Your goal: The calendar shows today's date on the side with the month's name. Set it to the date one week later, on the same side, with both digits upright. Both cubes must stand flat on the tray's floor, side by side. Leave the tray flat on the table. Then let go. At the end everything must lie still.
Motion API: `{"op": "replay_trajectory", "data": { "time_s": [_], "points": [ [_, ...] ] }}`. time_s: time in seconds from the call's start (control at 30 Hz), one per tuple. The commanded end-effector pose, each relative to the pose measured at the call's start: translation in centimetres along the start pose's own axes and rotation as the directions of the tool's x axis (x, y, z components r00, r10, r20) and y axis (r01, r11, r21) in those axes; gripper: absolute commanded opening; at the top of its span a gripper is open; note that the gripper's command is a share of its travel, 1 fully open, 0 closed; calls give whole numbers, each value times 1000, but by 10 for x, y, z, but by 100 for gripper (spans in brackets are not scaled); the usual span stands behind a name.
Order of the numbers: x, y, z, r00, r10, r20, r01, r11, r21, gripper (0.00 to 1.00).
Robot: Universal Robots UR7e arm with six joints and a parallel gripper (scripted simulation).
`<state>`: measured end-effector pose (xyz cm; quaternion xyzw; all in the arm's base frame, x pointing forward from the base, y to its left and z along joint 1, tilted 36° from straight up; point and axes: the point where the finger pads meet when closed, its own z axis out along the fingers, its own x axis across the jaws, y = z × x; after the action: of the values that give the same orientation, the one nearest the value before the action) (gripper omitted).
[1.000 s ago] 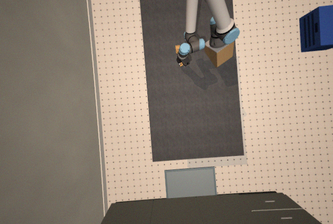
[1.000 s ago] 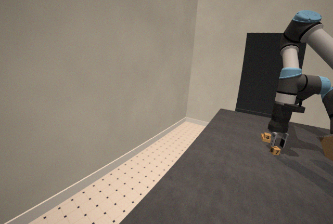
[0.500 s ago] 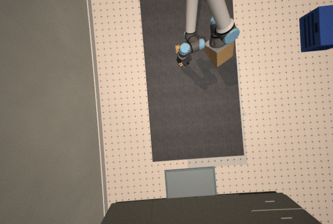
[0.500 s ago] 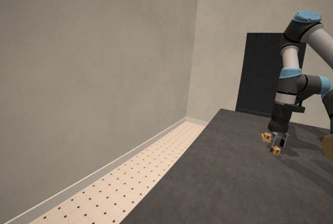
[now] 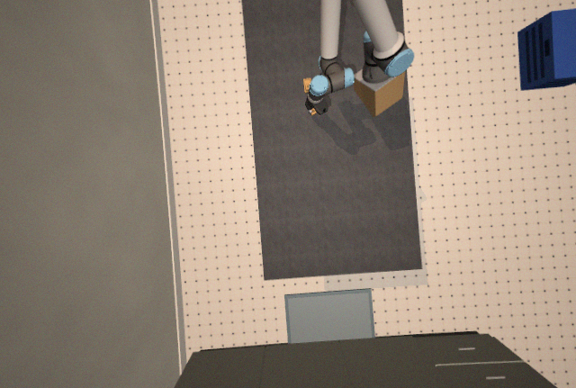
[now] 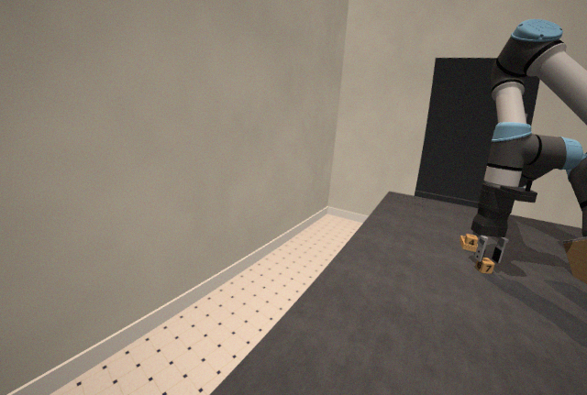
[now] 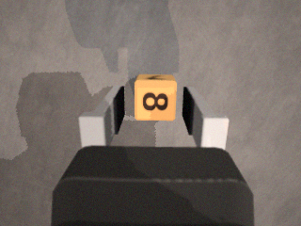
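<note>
While the arm [image 5: 380,18] [image 6: 509,104] is reaching over the dark table top [image 5: 325,197] [image 6: 403,310] [image 7: 254,42], the pincer [image 5: 314,111] [image 6: 488,258] [image 7: 153,101] is pointing downward with its two fingers standing spread and gripping nothing. Directly below the pincer, the loose date cube [image 5: 312,112] [image 6: 485,266] [image 7: 155,101] is resting on the table top, outside the tray. In the wrist view, this cube is lining up between the two fingers, a visible gap remaining on each side. Its upper face is showing an 8 turned sideways; one side face is presenting a 7 to the exterior view. The digit on the adjoining side face is appearing too small to read with certainty.

Near the pincer, on its far side in the exterior view, the orange calendar tray [image 5: 307,85] [image 6: 469,247] is standing on the table top. The second date cube [image 6: 470,239] is sitting in the tray and displaying a 4. To the pincer's right in that view, well apart, the wooden pedestal [image 5: 390,95] [image 6: 579,257] is standing.
</note>
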<state>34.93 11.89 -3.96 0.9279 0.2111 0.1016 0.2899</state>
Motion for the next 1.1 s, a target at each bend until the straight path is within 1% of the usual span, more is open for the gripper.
{"op": "replay_trajectory", "data": {
  "time_s": [0.0,0.2,0.37,1.07],
  "points": [
    [0,0,6,1000,0,-1,0,1000,0,87],
    [0,0,16,1000,0,-1,0,1000,0,87],
    [0,0,20,1000,0,-1,0,1000,0,87],
    [0,0,20,1000,0,-1,0,1000,0,87]
  ]
}}
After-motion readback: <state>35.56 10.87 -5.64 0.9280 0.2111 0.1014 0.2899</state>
